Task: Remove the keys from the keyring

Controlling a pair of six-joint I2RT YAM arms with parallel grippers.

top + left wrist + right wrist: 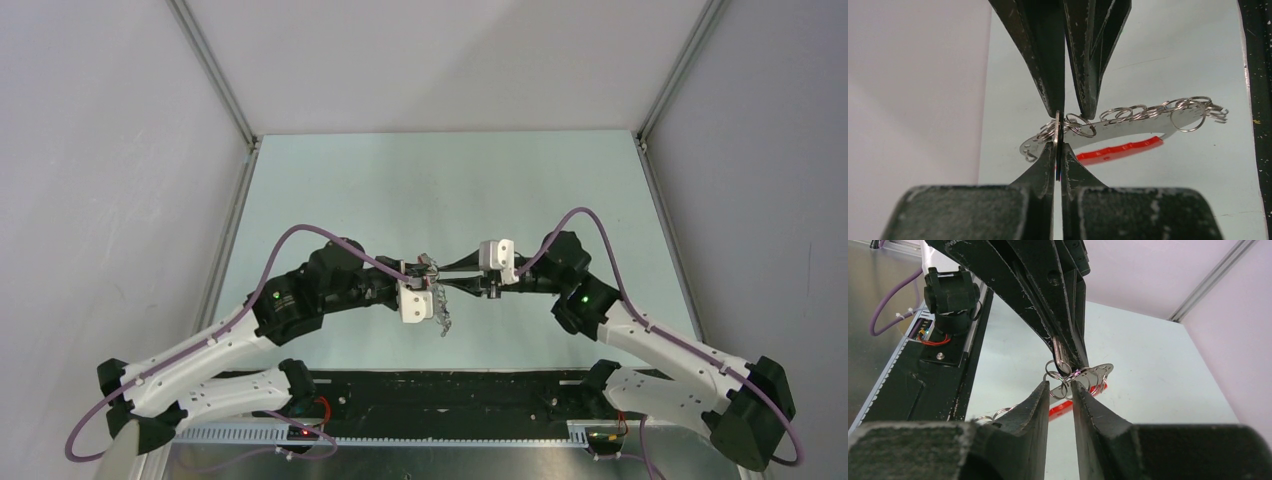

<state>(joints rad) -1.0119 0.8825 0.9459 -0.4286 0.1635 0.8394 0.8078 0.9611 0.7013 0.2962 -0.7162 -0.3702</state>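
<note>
Both grippers meet in mid-air over the table's centre. My left gripper (1058, 145) (428, 272) is shut on a thin flat metal piece seen edge-on, apparently a key (1057, 127). The keyring hangs from it: a red loop (1120, 150) under a flat silver plate (1128, 134), with a chain of small metal rings (1148, 110) that dangles in the top view (443, 322). My right gripper (1061, 386) (447, 283) comes from the opposite side, jaws nearly closed around a small ring (1062, 389) of the keyring. The red loop (1060, 409) shows behind it. No blue tag is clearly visible.
The pale green table (440, 190) is bounded by white walls and metal frame posts (215, 75). A black base strip (450, 392) runs along the near edge. The left arm's base and cables (950, 295) show in the right wrist view.
</note>
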